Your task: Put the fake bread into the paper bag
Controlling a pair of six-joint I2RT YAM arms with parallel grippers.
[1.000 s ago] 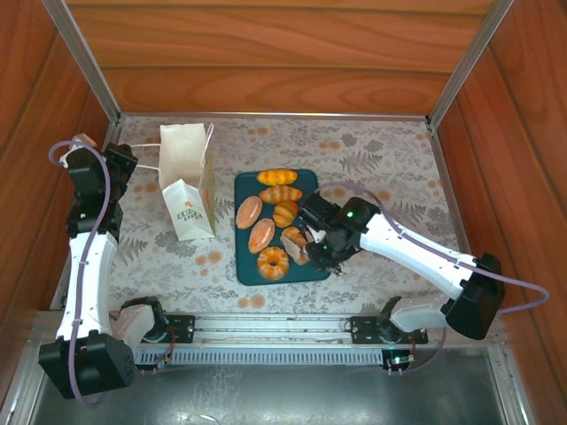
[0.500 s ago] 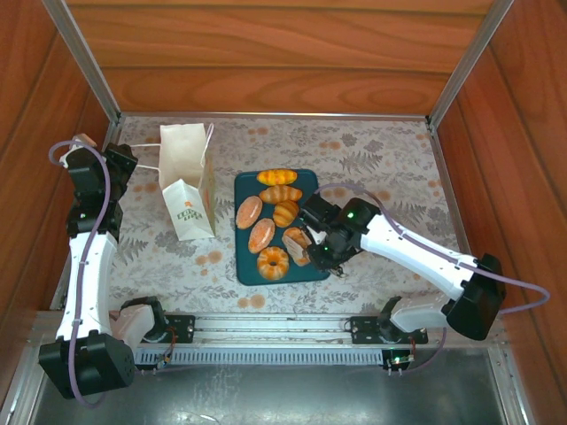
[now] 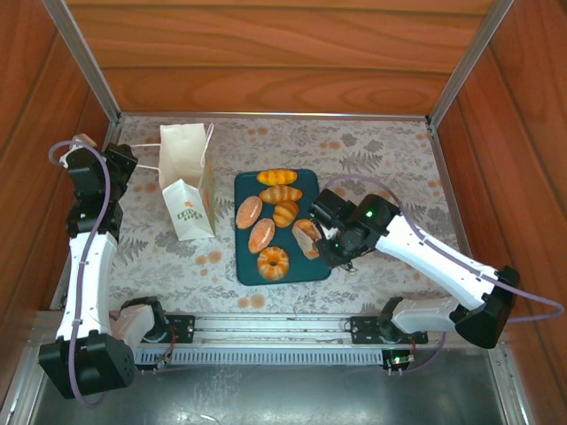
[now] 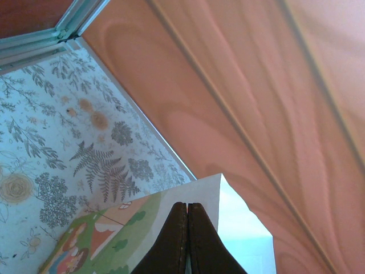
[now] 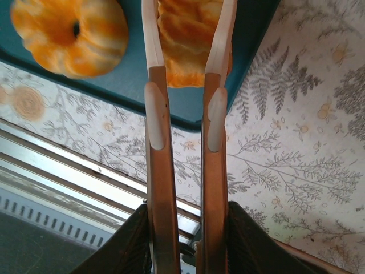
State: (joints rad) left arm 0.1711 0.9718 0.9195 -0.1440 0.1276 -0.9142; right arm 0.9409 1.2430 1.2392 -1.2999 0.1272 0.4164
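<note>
White paper bag, green lettering illegible

R wrist: roll top cut off | L wrist: paper bag btm cut off

Golden fake bread – rolls, striped loaves, a ring doughnut – on teal tray, white paper bag upright alongside

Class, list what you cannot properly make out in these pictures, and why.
- Inside of the paper bag: top view, its own paper hides it.
- Roll in the right gripper: right wrist view, top edge cuts it off.
- Bag's print: left wrist view, bottom edge and left gripper cover it.
</note>
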